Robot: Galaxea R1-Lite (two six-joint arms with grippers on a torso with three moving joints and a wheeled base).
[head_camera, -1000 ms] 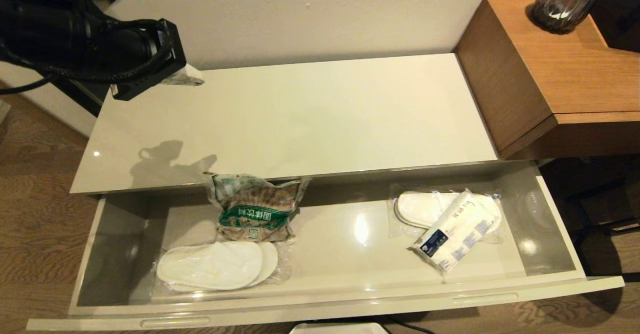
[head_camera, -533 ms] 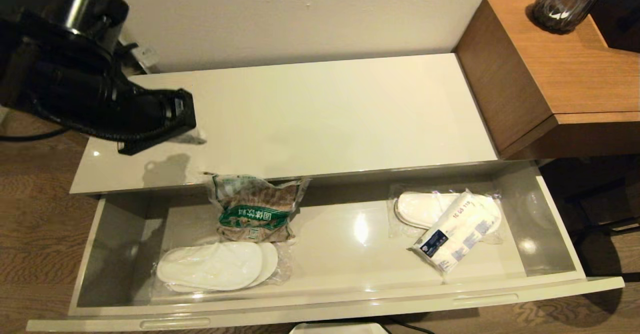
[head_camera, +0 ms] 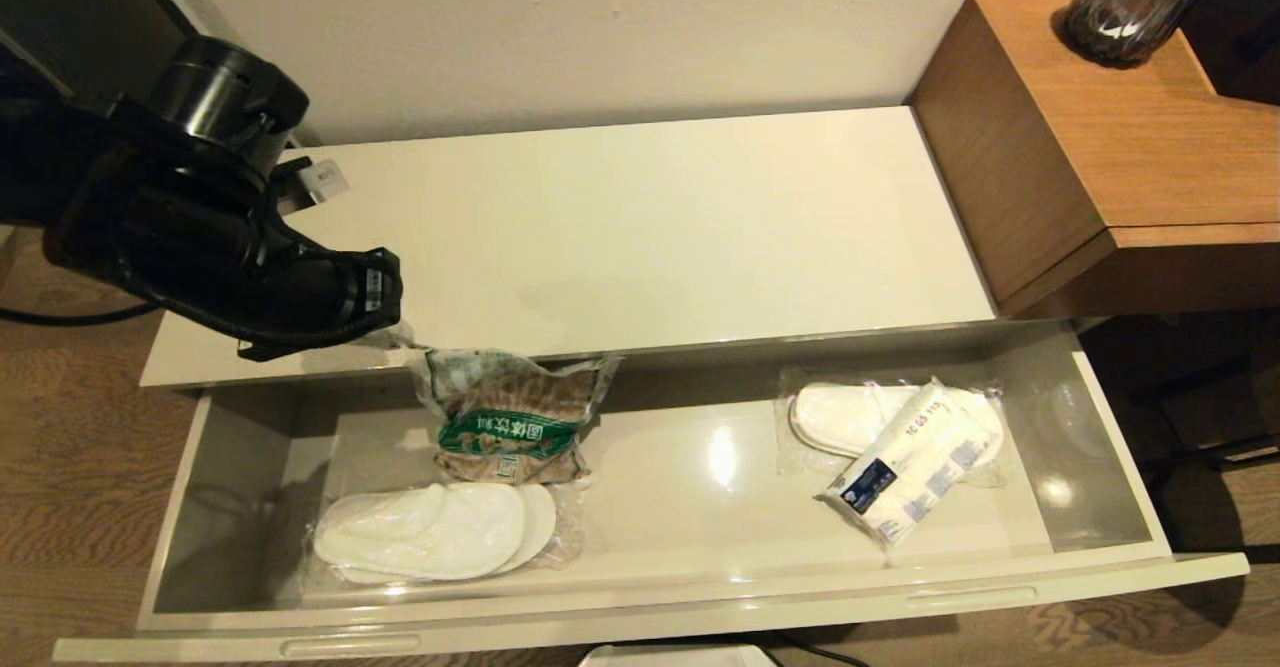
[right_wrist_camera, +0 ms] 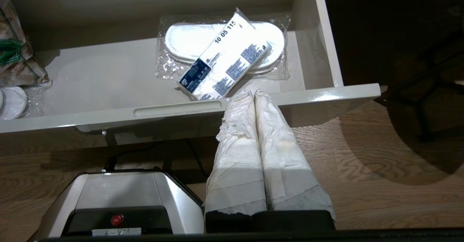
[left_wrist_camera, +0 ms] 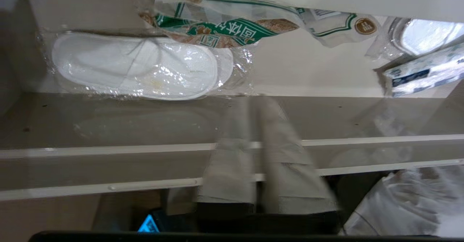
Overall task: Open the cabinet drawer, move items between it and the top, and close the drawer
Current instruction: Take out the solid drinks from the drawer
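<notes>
The cabinet drawer (head_camera: 650, 615) stands pulled wide open below the top (head_camera: 620, 217), which is bare. Inside, the clear bag of brown snacks (head_camera: 508, 415) leans at the back left, and the white tissue pack (head_camera: 908, 462) lies at the right, across a wrapped slipper pair. My left gripper (head_camera: 396, 333) hangs shut and holding nothing over the top's front left edge, just left of the snack bag (left_wrist_camera: 224, 31). My right gripper (right_wrist_camera: 250, 94) is shut and holding nothing, low in front of the drawer's front panel (right_wrist_camera: 326, 97), close to the tissue pack (right_wrist_camera: 224, 60).
Two plastic-wrapped pairs of white slippers lie in the drawer, one at the front left (head_camera: 435, 532) and one at the right (head_camera: 845, 415). A taller brown wooden desk (head_camera: 1120, 137) with a dark glass vase (head_camera: 1130, 2) adjoins on the right. My base (right_wrist_camera: 123, 202) sits below the drawer front.
My left arm has swung from the back left corner of the top forward and down to its front edge, beside the snack bag. The drawer's contents have not moved.
</notes>
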